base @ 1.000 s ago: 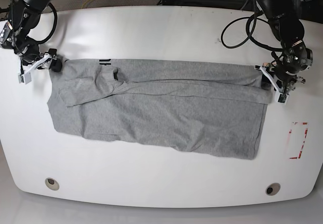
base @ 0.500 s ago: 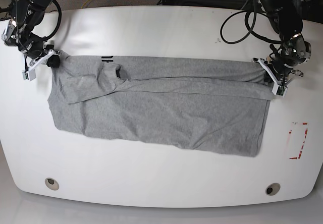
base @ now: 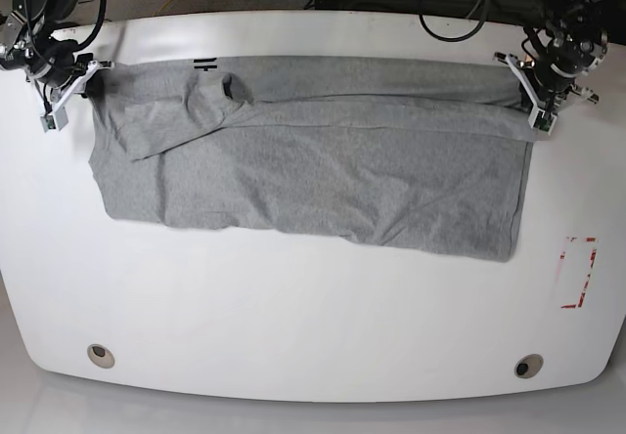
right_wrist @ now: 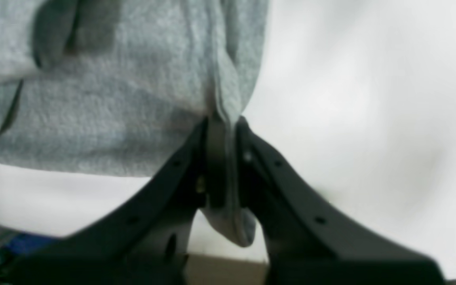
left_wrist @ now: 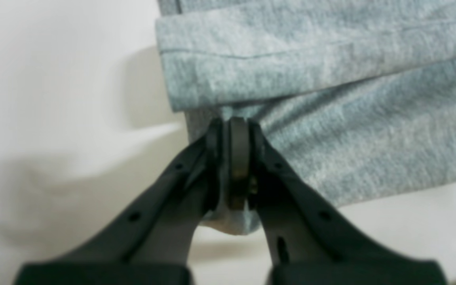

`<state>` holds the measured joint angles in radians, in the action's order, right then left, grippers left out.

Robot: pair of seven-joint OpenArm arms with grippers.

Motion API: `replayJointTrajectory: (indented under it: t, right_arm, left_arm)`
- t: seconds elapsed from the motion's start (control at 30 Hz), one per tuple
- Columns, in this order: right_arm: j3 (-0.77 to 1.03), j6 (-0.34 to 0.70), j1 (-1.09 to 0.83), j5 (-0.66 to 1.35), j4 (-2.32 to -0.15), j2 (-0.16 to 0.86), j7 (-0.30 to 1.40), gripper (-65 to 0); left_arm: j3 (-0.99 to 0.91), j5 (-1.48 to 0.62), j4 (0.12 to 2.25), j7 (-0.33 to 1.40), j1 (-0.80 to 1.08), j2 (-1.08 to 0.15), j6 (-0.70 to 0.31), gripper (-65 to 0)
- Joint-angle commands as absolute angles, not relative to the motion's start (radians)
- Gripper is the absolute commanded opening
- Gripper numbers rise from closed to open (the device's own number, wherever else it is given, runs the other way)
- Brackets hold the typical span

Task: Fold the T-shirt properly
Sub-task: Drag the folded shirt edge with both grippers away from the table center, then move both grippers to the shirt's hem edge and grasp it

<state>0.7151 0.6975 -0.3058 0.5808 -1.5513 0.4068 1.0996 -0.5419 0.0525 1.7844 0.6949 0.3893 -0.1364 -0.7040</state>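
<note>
The grey T-shirt (base: 313, 175) lies spread across the upper half of the white counter (base: 313, 326). The left gripper (base: 536, 90), upper right, has its jaws pinching the shirt's edge; the right gripper (base: 70, 84), upper left, likewise.

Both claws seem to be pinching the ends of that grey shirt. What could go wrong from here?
1. Each claw, left claw and right claw, grips only a thin pinch of the T-shirt at its edge, so the cloth might slip out if pulled harder.
2. A sleeve lies folded over near the right claw's end; it could stay bunched and spoil a neat fold.
3. The far hem sits close to the table edge and could slide off.
</note>
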Motion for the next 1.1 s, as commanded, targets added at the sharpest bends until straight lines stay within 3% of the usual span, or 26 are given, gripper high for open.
replayJointTrajectory:
  t: [0.0, 0.07, 0.17, 0.27, 0.47, 0.7, 1.07]
  right_arm:
    - [0.723, 0.698, -0.318, 0.587, -1.598, 0.43, 1.084, -52.3]
    - [0.727, 0.698, -0.332, 0.59, -1.618, 0.426, 1.084, -41.7]
    - [0.733, 0.698, -0.352, 0.595, -1.687, 0.409, 1.084, -25.4]
    - [0.733, 0.698, -0.372, 0.595, -1.776, 0.375, 1.086, -18.9]
    - [0.733, 0.698, -0.377, 0.605, -1.92, 0.305, 1.167, -19.3]
    - [0.722, 0.698, -0.366, 0.756, -1.957, 0.246, 1.201, -27.7]
    - [0.516, 0.698, -0.314, 0.773, -1.914, 0.232, 1.199, -31.2]
  left_arm:
    - [-0.552, 0.054, 1.842, 0.688, 0.43, -0.148, -0.698, -63.7]
    - [-0.552, 0.054, 1.862, 0.688, 0.464, -0.148, -0.698, -62.4]
    - [-0.552, 0.053, 1.88, 0.688, 0.492, -0.127, -0.698, -51.5]
    - [-0.598, 0.053, 1.903, 0.688, 0.503, -0.107, -0.698, -43.6]
    - [-0.633, 0.053, 1.939, 0.688, 0.479, -0.062, -0.698, -42.6]
    - [-0.602, 0.053, 1.989, 0.688, 0.441, -0.036, -0.698, -42.6]
    - [-0.541, 0.064, 1.922, 0.688, 0.367, 0.002, -0.698, -42.6]
